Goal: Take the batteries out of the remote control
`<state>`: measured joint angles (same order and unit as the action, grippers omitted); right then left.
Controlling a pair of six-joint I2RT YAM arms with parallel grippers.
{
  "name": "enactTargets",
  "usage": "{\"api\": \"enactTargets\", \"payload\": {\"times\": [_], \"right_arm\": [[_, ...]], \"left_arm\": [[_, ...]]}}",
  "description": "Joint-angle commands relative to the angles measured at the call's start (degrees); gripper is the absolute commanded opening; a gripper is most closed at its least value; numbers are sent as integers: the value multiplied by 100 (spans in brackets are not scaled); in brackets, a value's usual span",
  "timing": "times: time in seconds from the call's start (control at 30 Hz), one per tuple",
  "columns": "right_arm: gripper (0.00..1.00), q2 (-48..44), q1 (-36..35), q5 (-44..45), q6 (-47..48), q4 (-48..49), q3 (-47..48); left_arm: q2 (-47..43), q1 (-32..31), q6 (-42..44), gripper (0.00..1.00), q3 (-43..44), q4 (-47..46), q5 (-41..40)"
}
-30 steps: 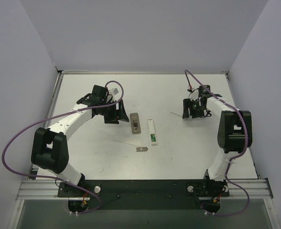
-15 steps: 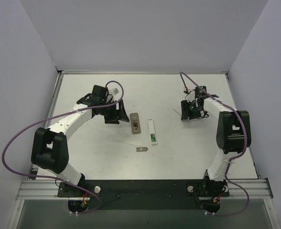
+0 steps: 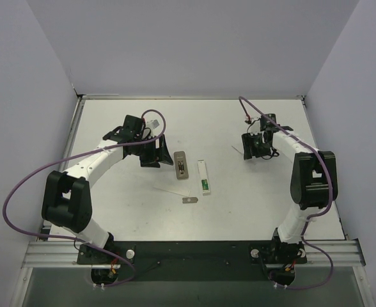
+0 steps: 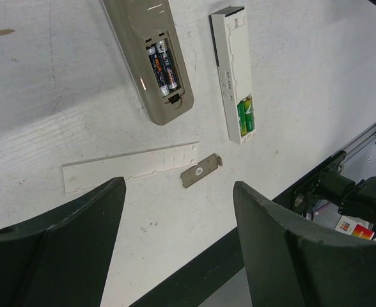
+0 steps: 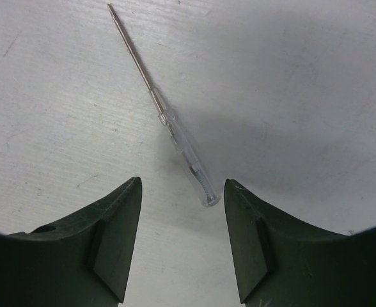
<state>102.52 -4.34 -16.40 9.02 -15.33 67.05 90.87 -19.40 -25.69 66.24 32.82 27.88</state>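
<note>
The left end effector (image 4: 177, 187) is held open above the counter (image 3: 239, 204), its jaws set wide apart with nothing between them. Just beyond its fingertips in the wrist view, a small flat grey plate (image 4: 201, 173) and a long thin white cover strip (image 4: 130, 166) are seen lying flat. They are close together, but whether they touch cannot be told. Past these, the tan-grey remote control (image 4: 133, 38) is laid face down near the middle of the counter. Two dark batteries (image 4: 161, 64) are seated side by side in its open slot. Beside it, apart and roughly parallel, a slim white remote (image 4: 229, 57) is laid, with two green batteries (image 4: 246, 115) seated in the end nearer the counter's near edge (neither pair is out of its slot).

The right end effector (image 5: 181, 185) is also open, held low toward the right edge of the counter, well apart from the remotes. The clear handle of a small screwdriver (image 5: 175, 137) is seen lying on the counter, its end between the fingertips and gripped by neither.
</note>
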Motion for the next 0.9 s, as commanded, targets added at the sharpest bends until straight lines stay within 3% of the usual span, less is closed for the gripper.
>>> {"api": "enactTargets", "payload": {"times": [0.0, 0.3, 0.53, 0.87], "right_arm": [[49, 233, -6, 234, 136, -189, 89], [33, 330, -49, 409, 267, -198, 19], [1, 216, -234, 603, 355, -181, -33], [0, -662, -594, 51, -39, -49, -244]], "left_arm": [[-69, 15, 47, 79, 12, -162, 156], [1, 24, 38, 76, 21, -179, 192], [-131, 15, 20, 76, -49, -328, 253], [-421, -11, -50, 76, -216, -741, 516]]}}
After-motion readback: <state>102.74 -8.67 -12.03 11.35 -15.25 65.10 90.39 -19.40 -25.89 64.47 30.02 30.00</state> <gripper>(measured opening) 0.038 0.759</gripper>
